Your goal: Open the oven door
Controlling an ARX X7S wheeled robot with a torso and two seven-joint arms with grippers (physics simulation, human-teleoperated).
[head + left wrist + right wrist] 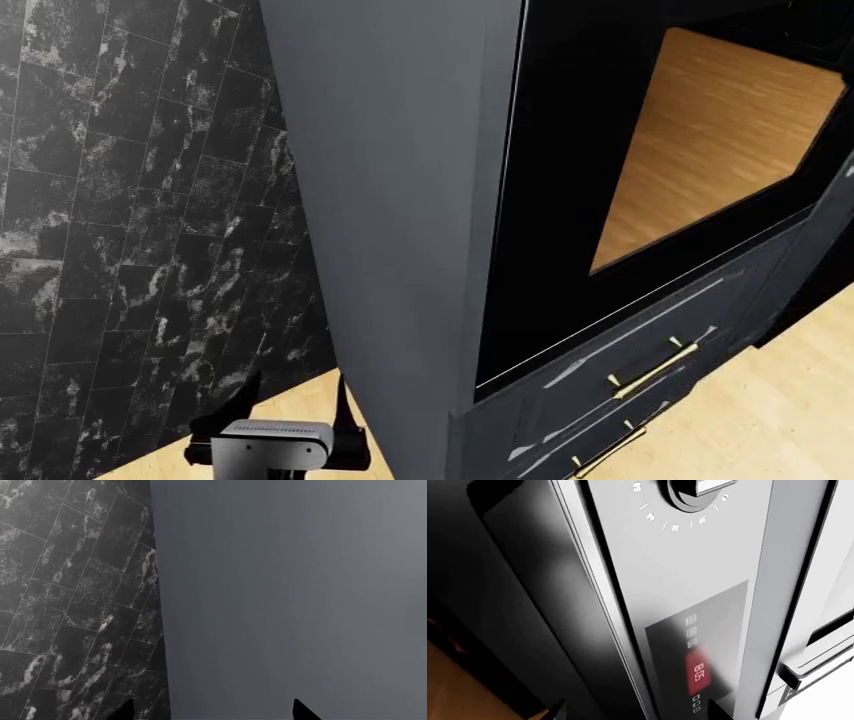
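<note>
Your task is barely begun: the oven door [627, 170] sits flush in the tall cabinet [400, 200] above the navy drawers [641, 390]. Both grippers, left [213, 712] and right [634, 711], show spread fingertips holding nothing.

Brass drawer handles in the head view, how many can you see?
2. One handle sits on the upper navy drawer just below the oven door; the other is on the drawer beneath it, cut by the picture's edge. More may be hidden.
</note>
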